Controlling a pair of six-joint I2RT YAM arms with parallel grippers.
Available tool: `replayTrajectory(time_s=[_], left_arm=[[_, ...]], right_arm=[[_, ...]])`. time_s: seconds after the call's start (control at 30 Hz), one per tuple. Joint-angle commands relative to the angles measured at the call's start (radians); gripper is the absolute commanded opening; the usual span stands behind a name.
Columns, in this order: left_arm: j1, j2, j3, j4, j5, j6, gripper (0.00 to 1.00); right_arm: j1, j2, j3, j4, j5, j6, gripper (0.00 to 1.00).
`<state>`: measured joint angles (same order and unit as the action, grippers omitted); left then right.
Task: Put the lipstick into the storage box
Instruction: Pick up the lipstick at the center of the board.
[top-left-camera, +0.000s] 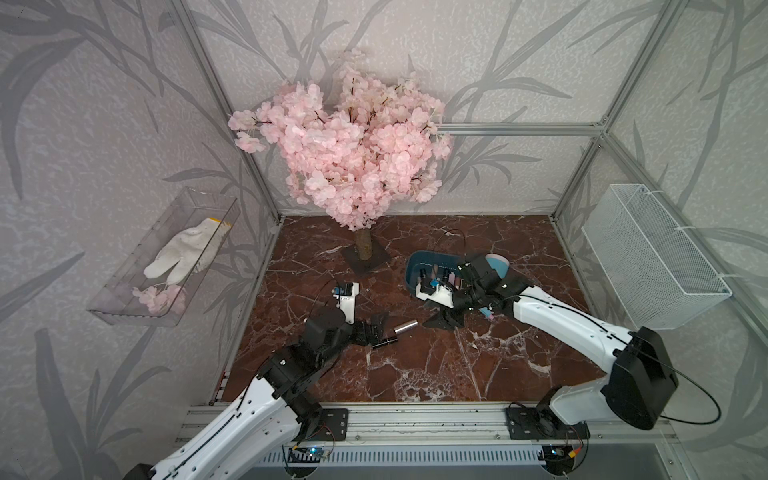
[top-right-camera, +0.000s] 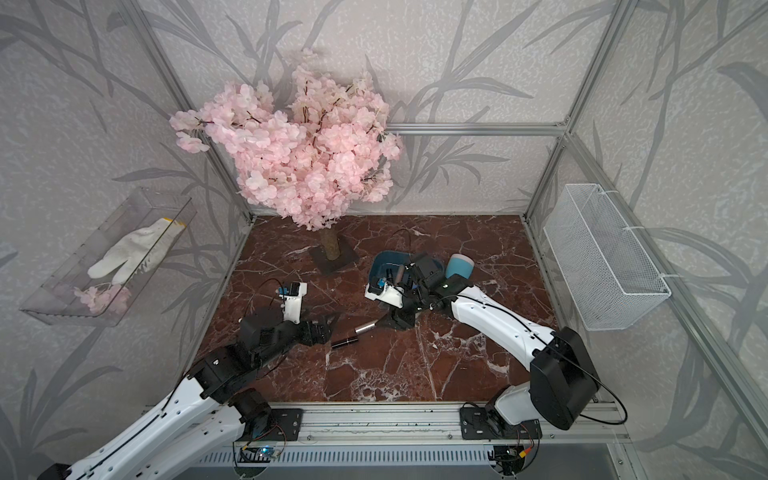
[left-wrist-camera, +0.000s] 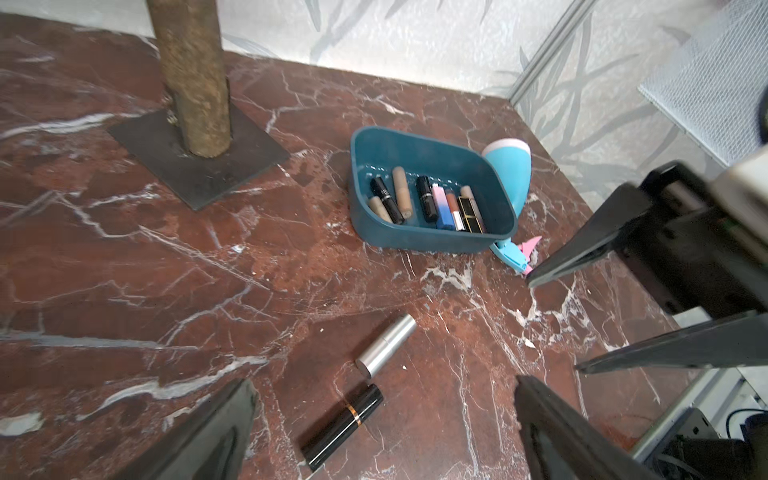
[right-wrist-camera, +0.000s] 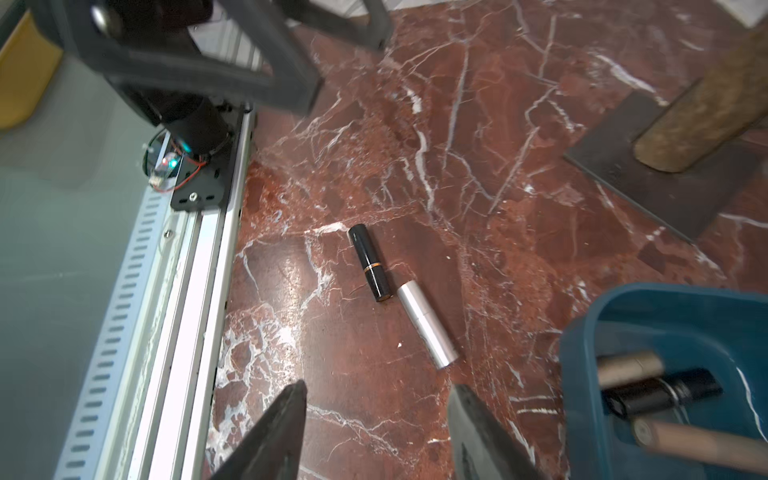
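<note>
Left arm reaches low over the front-left of the table, forearm angled in. The left gripper (left-wrist-camera: 384, 382) has its jaws spread wide and holds nothing. The black lipstick (left-wrist-camera: 343, 426), glossy with a thin gold band, lies flat on the table in the gap between the fingers; in the left wrist view neither finger touches it. Right arm stretches in from the front-right, wrist bent over the near edge of the storage box (left-wrist-camera: 415, 243). The right gripper (right-wrist-camera: 378, 385) has its jaws partly apart and holds nothing. The silver lipstick (left-wrist-camera: 386, 345), a matte metal cylinder, lies just beyond the black one, nearly end to end with it, between the two grippers. The box is a dark teal plastic tub with rounded corners; several lipsticks (left-wrist-camera: 424, 199) lie side by side in it. A pale blue, pink-rimmed plastic cone (left-wrist-camera: 509, 166) leans against its right side. Table (left-wrist-camera: 124, 270): polished red-brown marble with white veins. A rough brown trunk (left-wrist-camera: 191, 75) stands on a dark square metal plate (left-wrist-camera: 249, 166), well left of the box.
</note>
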<state>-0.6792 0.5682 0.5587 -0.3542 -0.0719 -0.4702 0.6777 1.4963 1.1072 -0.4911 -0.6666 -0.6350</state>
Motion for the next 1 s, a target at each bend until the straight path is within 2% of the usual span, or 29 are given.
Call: replayTrajectory(time_s=[0.0, 0.1, 0.3, 0.43, 0.7, 0.97], left_arm=[[0.006, -0.061, -0.009, -0.068, -0.106, -0.025, 1.0], [0.009, -0.065, 0.004, -0.133, -0.127, -0.034, 1.0], [0.016, 0.024, 0.081, -0.272, -0.188, -0.019, 1.0], [0.02, 0.062, 0.116, -0.311, -0.197, 0.016, 1.0], [0.047, 0.024, 0.111, -0.345, -0.204, 0.035, 1.0], [0.089, 0.016, 0.107, -0.354, -0.176, 0.047, 1.0]], right_arm=[[0.036, 0.092, 0.093, -0.16, -0.018, -0.259, 0.58], [0.08, 0.181, 0.173, -0.25, 0.017, -0.378, 0.58], [0.148, 0.355, 0.313, -0.337, 0.096, -0.469, 0.58], [0.18, 0.443, 0.374, -0.337, 0.186, -0.466, 0.57], [0.194, 0.531, 0.426, -0.301, 0.34, -0.395, 0.56], [0.193, 0.569, 0.453, -0.257, 0.404, -0.357, 0.55]])
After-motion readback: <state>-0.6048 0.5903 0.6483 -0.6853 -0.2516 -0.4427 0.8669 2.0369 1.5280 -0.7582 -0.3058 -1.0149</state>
